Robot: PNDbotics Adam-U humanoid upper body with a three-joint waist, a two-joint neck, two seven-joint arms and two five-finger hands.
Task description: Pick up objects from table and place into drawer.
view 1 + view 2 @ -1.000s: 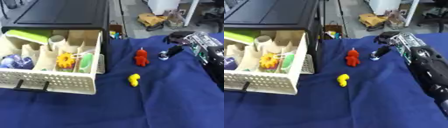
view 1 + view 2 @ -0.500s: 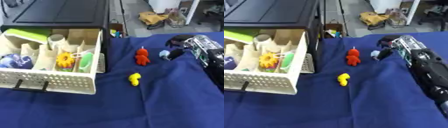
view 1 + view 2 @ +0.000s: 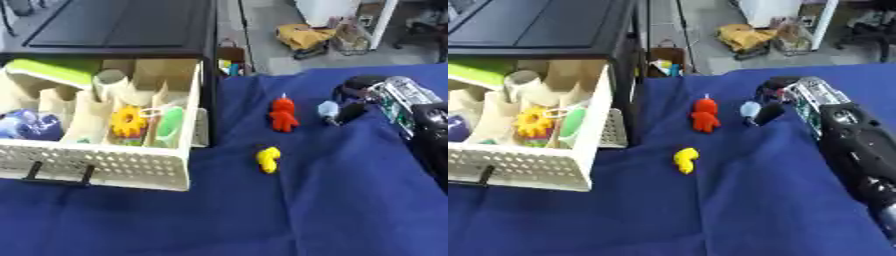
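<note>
The right robot hand (image 3: 359,97) comes in from the right side, black fingers with a silver, see-through-looking wrist section behind them. Its fingers are open around a small pale blue rounded thing (image 3: 328,108) that sits right at the fingertips, low over the cloth; can't make out what that thing actually is, or whether it's off the cloth. The forearm behind is chunky, black and cut off by the right edge.

Just to the left of the hand, a bit apart, there's a red figure toy (image 3: 282,114), soft plush look, stubby arms and legs with a little spike on top. Closer to the camera from that is a small yellow toy (image 3: 268,159), glossy and kind of curved, shape hard to read. Both lie on the surface, which is covered in a dark blue cloth (image 3: 289,210) with soft wrinkles.

Further left is the open drawer (image 3: 105,167), white with a perforated front, a black handle and cardboard-looking dividers. Inside: a yellow gear-shaped piece (image 3: 128,123), a green oblong thing (image 3: 170,126), a blue lumpy item (image 3: 26,125) partly cut off at the left edge, a pale cup-like cylinder (image 3: 109,80) and a lime green block (image 3: 54,72) at the back. The drawer pulls out of a black cabinet (image 3: 122,25). Behind the surface the floor has blurry yellowish clutter.
</note>
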